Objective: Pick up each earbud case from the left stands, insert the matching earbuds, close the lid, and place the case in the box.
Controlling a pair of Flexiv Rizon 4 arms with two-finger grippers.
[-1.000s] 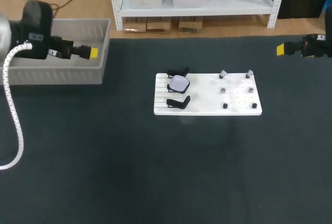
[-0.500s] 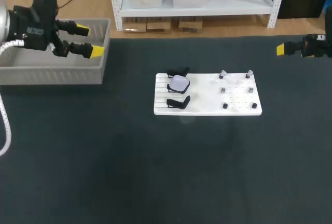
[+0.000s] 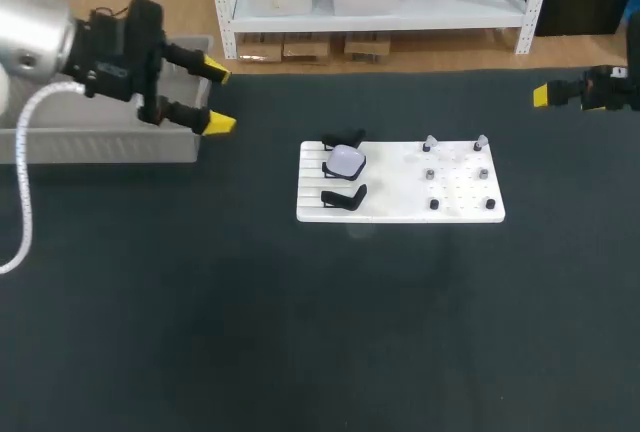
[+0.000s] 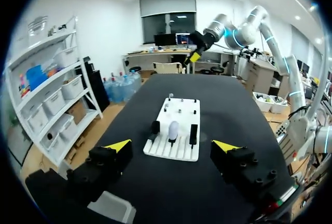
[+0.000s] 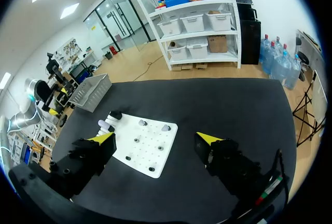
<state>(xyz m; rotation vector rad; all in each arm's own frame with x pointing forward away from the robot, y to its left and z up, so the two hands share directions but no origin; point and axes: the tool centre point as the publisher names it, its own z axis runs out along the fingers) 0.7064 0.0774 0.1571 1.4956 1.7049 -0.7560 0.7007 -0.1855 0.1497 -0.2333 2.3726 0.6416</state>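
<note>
Approach: left pincer (image 3: 220, 98), wide open and empty, should centre over earbud case (image 3: 347, 161), then close squarely across its sides.

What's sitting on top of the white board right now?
A white earbud case sits on the middle of three black stands; six small pieces stand on the board's other half, too small to identify. The case covers most of its own stand.

Overhead, two wrist views; common board (image 3: 400, 204)
</note>
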